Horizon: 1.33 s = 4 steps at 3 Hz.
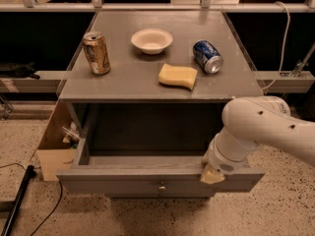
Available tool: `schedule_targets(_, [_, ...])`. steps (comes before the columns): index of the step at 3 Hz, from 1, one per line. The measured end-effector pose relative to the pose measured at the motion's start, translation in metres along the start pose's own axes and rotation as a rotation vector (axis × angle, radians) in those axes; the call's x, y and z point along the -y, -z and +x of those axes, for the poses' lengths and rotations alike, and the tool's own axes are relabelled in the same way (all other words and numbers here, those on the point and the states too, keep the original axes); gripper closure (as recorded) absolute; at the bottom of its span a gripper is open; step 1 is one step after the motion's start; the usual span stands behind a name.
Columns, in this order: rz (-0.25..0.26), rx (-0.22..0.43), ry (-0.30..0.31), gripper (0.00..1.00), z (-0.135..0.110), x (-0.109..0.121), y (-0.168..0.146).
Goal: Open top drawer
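Note:
The top drawer [113, 185] is a grey wooden drawer under the table top, and it stands pulled out toward the camera. Its flat front panel carries a small round metal knob [161, 186] at centre. The inside of the drawer is dark and I see nothing in it. My gripper [212, 175], at the end of the white arm [256, 129], sits on the top edge of the drawer front, right of the knob. Its cream tip touches or overlaps that edge.
On the grey table top [123, 77] are an upright gold can [96, 53], a white bowl [151, 40], a blue can [207, 56] on its side and a yellow sponge [177, 76]. A cardboard box [51, 149] stands on the floor at left, with a black pole [17, 200] near it.

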<state>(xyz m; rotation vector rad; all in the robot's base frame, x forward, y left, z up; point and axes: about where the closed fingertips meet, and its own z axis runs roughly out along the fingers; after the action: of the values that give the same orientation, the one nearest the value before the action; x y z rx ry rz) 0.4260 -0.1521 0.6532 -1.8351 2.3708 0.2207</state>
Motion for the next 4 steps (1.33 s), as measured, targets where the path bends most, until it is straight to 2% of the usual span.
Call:
schedule_targets(2, [-0.007, 0.009, -0.008, 1.0, 0.004, -0.016, -0.001])
schedule_targets(4, [-0.017, 0.02, -0.021, 1.0, 0.004, -0.013, -0.002])
